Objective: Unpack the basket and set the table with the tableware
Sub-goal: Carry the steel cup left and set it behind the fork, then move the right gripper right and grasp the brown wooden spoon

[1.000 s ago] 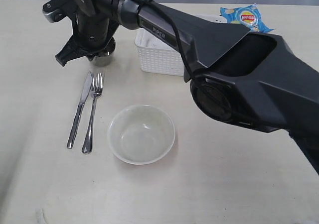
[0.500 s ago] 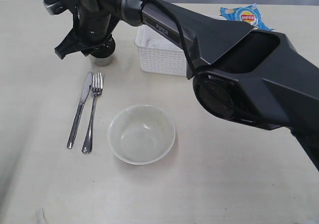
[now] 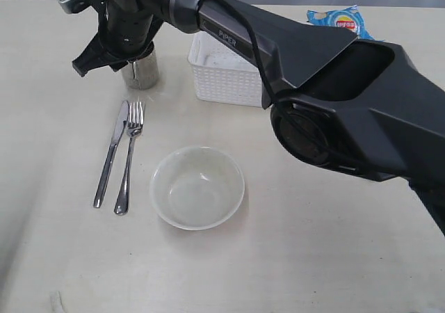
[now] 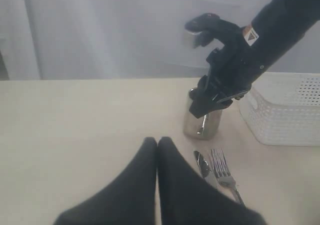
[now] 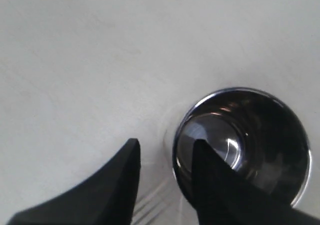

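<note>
I am counting items across the three views, by kind.

- Cutlery: I am logging one steel knife (image 3: pixel 111 153) and one steel fork (image 3: pixel 129 158), totalling two pieces.
- Vessels: I am logging one small steel cup (image 3: pixel 141 71) and one white round bowl (image 3: pixel 197 186), totalling two pieces.
- Containers: I am logging one white perforated basket (image 3: pixel 222 83).
- Packaged goods: I am logging one blue snack bag (image 3: pixel 339 22).
- Surfaces: I am logging one cream table (image 3: pixel 313 257).
- Manipulators: I am logging two grippers, one left gripper (image 4: pixel 157 145) and one right gripper (image 5: pixel 166 145).

Tableware pieces are totalling four.
</note>
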Robot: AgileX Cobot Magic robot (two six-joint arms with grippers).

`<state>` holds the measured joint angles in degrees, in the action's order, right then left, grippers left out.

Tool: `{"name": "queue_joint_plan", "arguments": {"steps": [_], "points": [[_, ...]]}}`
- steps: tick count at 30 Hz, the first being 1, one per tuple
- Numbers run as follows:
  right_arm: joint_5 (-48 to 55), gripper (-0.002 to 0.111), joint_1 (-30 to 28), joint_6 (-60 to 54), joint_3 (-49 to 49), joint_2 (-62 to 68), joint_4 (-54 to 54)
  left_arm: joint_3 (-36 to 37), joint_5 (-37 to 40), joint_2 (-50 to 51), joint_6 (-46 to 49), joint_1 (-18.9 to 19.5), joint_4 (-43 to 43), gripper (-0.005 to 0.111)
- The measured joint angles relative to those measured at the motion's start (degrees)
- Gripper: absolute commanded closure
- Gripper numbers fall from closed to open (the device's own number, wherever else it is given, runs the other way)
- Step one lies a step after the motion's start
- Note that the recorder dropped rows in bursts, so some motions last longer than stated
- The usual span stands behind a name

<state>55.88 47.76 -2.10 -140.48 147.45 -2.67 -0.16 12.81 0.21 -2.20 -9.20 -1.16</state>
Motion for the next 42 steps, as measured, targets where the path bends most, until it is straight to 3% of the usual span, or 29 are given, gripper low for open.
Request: {"name": "queue_joint_plan", "arguments": {"steps": [12,21,29,35,42], "points": [[0.64,0.074,0.0,-0.36,0.0,-1.85,-0.28,0.0,0.0,0.0,0.0,0.0,0.0,0.107],[6.84,0.074,-1.98,-0.47,0.0,-13.05,-8.54,0.0,0.0,0.0,0.0,0.0,0.0,0.107],[13.25,0.074,-13.77,-0.47,0.54,-16.55,-8.4,0.0,0.0,0.0,0.0,0.0,0.0,0.107],[13.8,0.074,-24.56,-1.52,2.08,-16.55,1.35,0.0,0.0,0.0,0.0,0.0,0.0,0.107],[13.93,0.074,-32.02,-3.58,5.98,-16.55,8.17,0.0,0.0,0.0,0.0,0.0,0.0,0.107]]}}
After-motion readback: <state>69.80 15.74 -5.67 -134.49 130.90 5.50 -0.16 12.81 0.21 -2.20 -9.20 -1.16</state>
